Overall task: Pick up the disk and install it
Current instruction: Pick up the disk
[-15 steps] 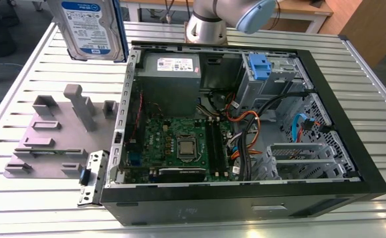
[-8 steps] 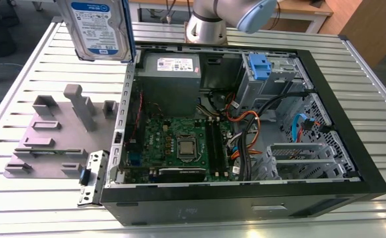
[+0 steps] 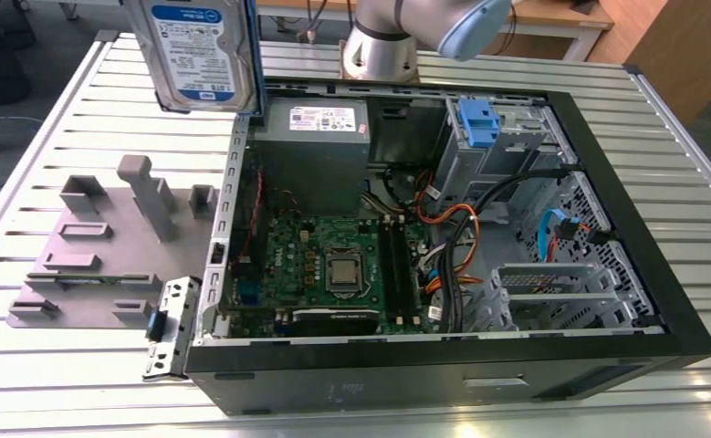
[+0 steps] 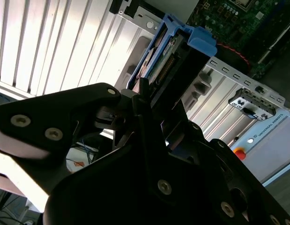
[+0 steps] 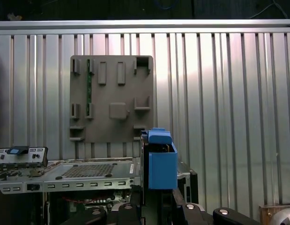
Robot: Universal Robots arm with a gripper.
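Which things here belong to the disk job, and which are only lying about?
Job: the disk, clamped in the gripper; open computer case.
Lying about: grey fixture plate; metal bracket beside the case; other blue carrier.

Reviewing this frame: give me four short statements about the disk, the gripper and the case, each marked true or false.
1. The gripper is shut on the disk, which is up off the table. True.
2. The disk sits in the drive bay. False: it hangs by the corner of the case, near the power supply.
3. A grey fixture plate lies on the table beside the case. True.
4. The case is closed. False: its side is open, showing the motherboard.
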